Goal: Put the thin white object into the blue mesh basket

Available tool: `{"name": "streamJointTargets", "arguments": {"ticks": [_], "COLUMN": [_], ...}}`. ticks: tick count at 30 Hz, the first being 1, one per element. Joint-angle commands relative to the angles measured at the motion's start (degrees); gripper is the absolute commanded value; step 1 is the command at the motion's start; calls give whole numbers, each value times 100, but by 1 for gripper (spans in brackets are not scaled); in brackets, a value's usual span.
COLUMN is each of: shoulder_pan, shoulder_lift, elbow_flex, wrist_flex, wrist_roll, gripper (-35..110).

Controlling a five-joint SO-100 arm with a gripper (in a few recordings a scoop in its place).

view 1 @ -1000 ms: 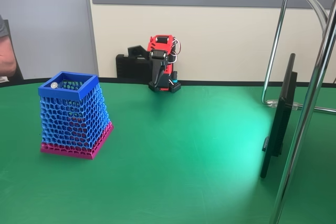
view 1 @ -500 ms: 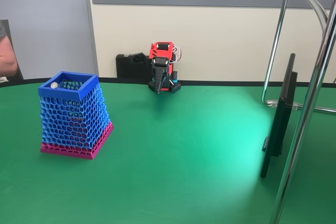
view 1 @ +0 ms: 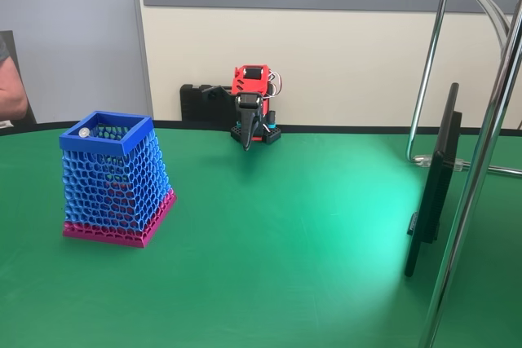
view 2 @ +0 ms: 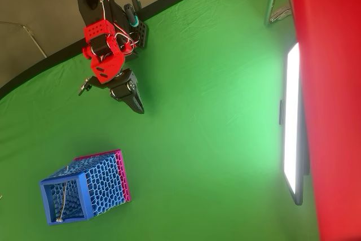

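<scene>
I see one thin white object lying inside one blue mesh basket on the green table. My one gripper hangs well apart, fingers closed together, grasping nothing.

The arm is showing a bright red perforated shell over black joints and a black base, with thin white and red wires looping beside it. Its gripper is tapering into dark, pointed fingers; a blue part is sitting near the base.
</scene>
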Motion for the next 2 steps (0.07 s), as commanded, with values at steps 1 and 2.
{"name": "streamJointTargets", "arguments": {"ticks": [1,2], "shoulder_pan": [-9,-9], "shoulder_lift": [62,62], "elbow_flex": [44,44], "wrist_flex": [26,26], "wrist_roll": [26,26], "gripper": [1,1]}}
